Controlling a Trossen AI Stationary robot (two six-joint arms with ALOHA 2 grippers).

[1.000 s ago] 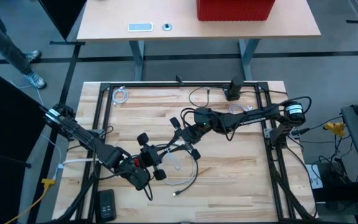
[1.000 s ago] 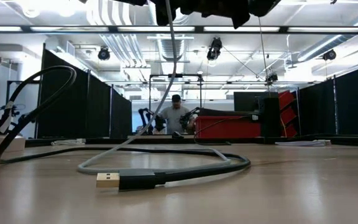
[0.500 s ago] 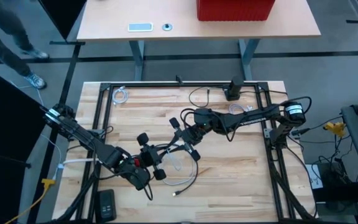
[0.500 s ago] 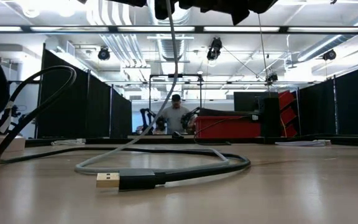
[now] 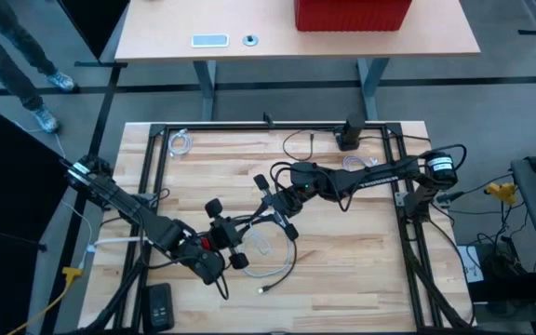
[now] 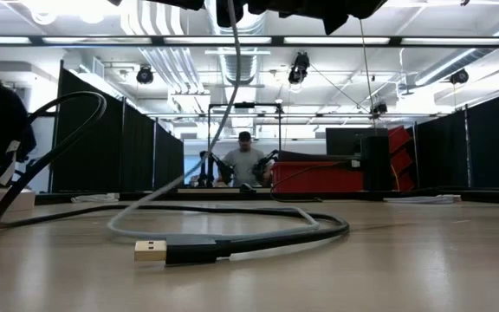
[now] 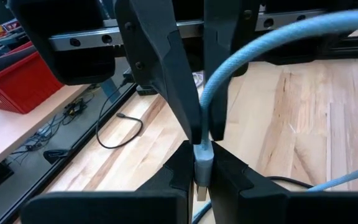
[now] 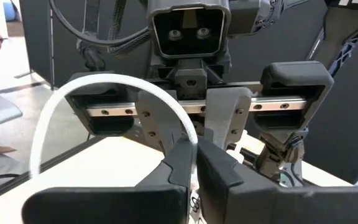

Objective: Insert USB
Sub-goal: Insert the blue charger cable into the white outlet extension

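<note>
A pale grey USB cable (image 5: 270,249) lies in loops on the wooden table (image 5: 361,261). One USB plug (image 6: 152,250) rests flat on the boards near the front edge. The grey cable rises to the two grippers, which face each other tip to tip above the table's middle. My left gripper (image 7: 201,177) is shut on the cable's grey plug end. My right gripper (image 8: 191,152) is shut on the cable itself. In the high view, my left gripper (image 5: 246,231) and my right gripper (image 5: 261,220) stand almost together. My left gripper pinches the grey plug housing (image 7: 202,160) between its two fingertips, well above the table. The cable (image 7: 241,56) leaves the housing and arches up and away past my right gripper's fingers. My right gripper pinches the pale cable (image 8: 187,134) between its two fingertips, coming about level from the table's right. The cable curves in a slack arc (image 8: 73,99) away from the hold.
A black metal frame (image 5: 147,186) borders the table. A small black device (image 5: 160,305) lies at the near left corner and a black block (image 5: 349,135) stands at the far edge. A thin dark cable (image 5: 301,144) and a coiled one (image 5: 182,142) lie near the far edge. People stand beyond the table.
The stretch of cable hanging from the grippers down to the table has swung a little sideways and now bends more. The plug lying on the boards has stayed where it was. Both arms have kept their places.
</note>
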